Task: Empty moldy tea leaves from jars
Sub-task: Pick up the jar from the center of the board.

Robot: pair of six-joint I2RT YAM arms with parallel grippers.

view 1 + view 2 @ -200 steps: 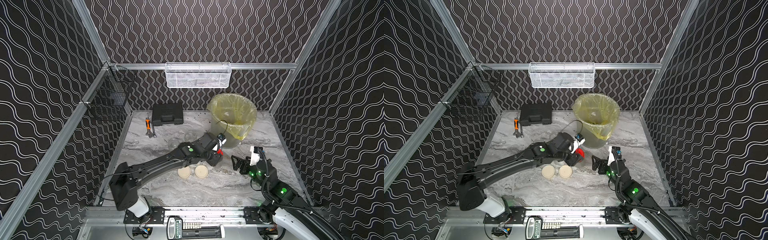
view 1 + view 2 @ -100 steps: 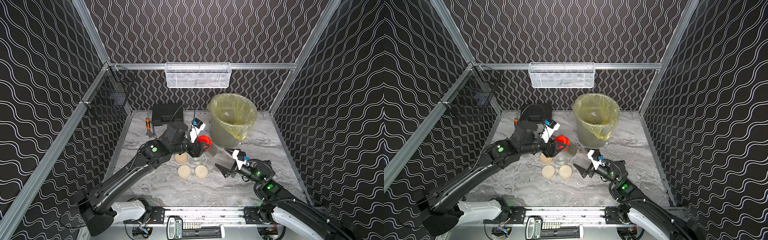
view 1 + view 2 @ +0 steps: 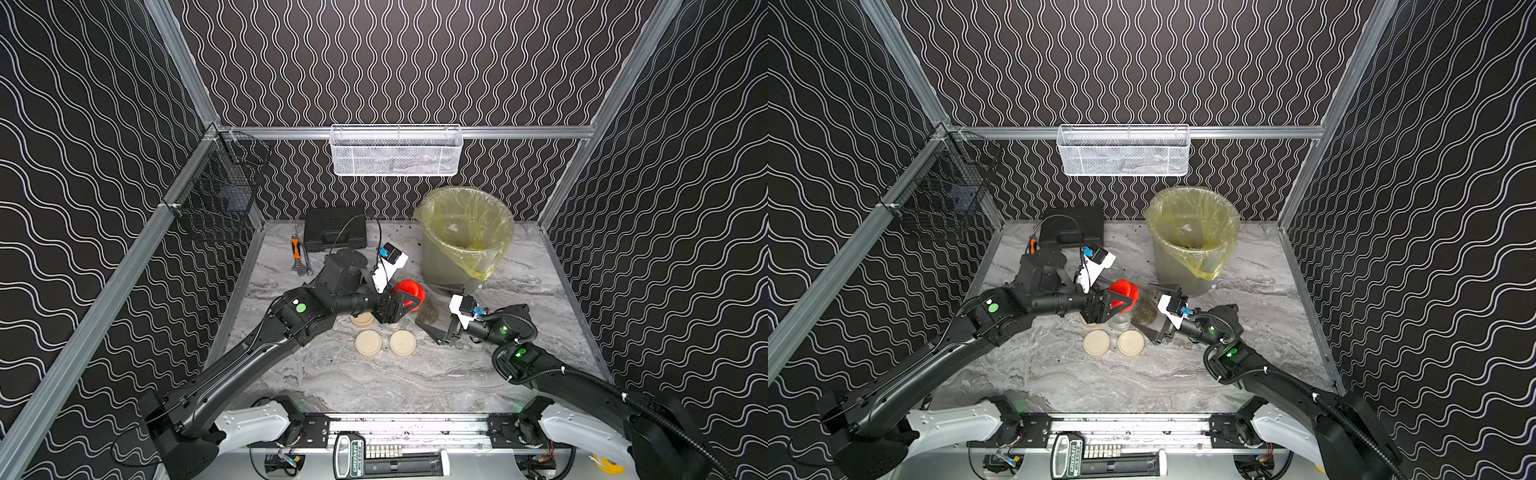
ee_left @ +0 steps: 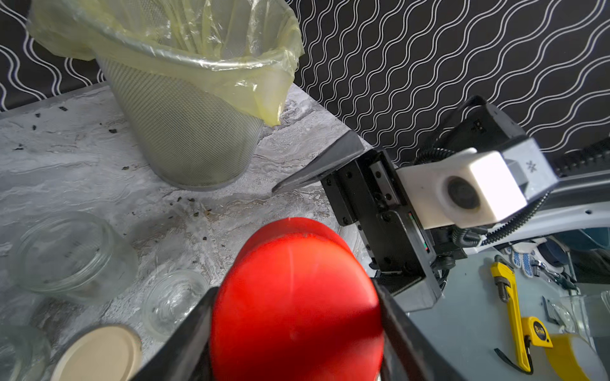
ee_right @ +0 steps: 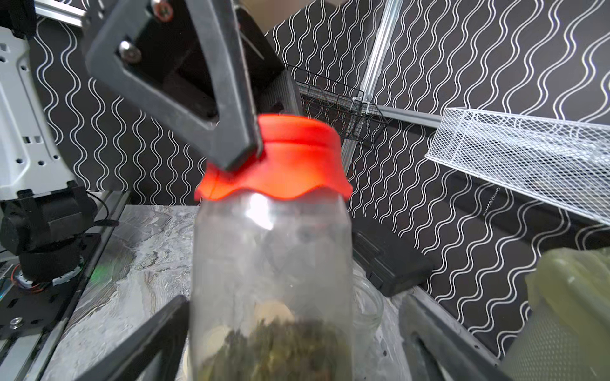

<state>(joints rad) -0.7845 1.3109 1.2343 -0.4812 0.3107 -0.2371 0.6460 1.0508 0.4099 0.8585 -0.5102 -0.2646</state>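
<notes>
1. Lid removal on the last full jar is the step in hand: three empty jars (image 4: 72, 254) stand open on the desk (image 3: 374, 386) with cream lids (image 3: 368, 343) lying beside them, so only this one looks left to do
2. Left pincer (image 4: 293, 287) is clamped on the red lid (image 5: 280, 158), one finger on each side of it
3. Jar (image 5: 270, 257) sits under that lid, near the bin (image 3: 444, 257) and between the two arms; leaves (image 5: 274, 349) lie dark in its lower part. Whether its base rests on the desk I cannot tell
4. Right pincer (image 5: 293, 298) is apart, a finger on either side of the glass body; one finger looks to be at the glass, its mate stands clear
5. Next move, as I judge it: the right pincer closes on the glass low down and holds firm, then the left twists or pulls the lid off
6. Care is needed: smooth glass may slip, and a jerk would scatter leaves; specks already dot the desk by the bin
7. After that comes tipping the jar over the bin
</notes>
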